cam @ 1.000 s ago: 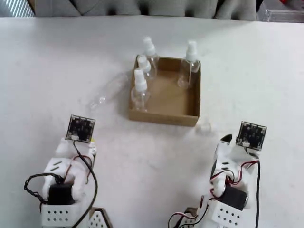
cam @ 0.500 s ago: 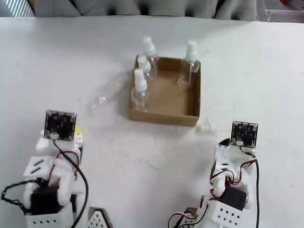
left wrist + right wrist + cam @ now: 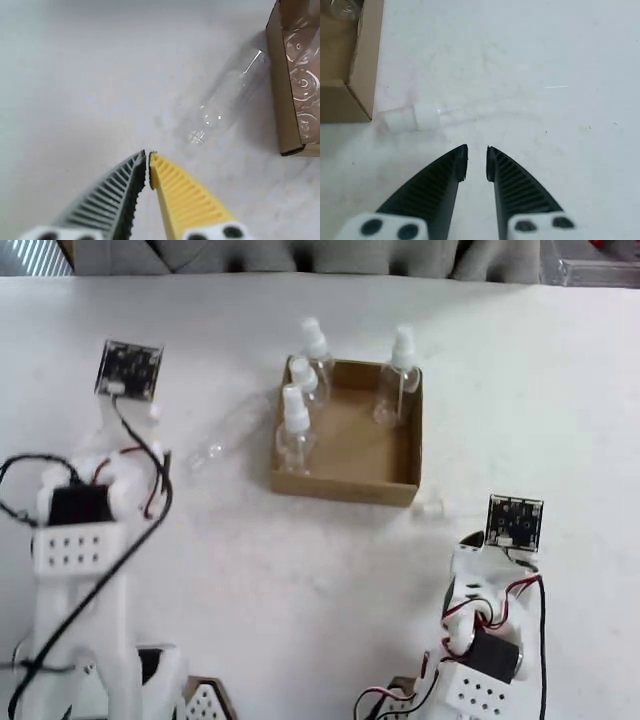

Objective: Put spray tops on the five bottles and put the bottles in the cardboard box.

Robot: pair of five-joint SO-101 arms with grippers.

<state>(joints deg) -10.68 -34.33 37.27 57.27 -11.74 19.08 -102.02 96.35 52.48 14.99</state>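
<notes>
Cardboard box (image 3: 350, 455): sits open-topped near the centre of the surface (image 3: 520, 370).

Capped bottles: four clear bottles with white spray tops stand upright at the box. Three are grouped along its left wall: the nearest (image 3: 295, 430), the middle one (image 3: 303, 378) and the farthest (image 3: 315, 345), at the far left corner. The fourth (image 3: 398, 375) stands at the far right corner.

Uncapped bottle (image 3: 220, 107): lies on its side on the surface, just beside the box's left wall, open neck pointing away from the box.

Loose spray top (image 3: 415, 117): lies on the surface near the box's front right corner, its thin dip tube stretched out flat.

Left claw (image 3: 148, 156): grey and yellow fingers meet at the tips and hold nothing. It sits above bare surface, near the uncapped bottle's neck.

Right claw (image 3: 476, 152): black fingers stand a narrow gap apart and hold nothing. It points at the surface near the loose spray top.
</notes>
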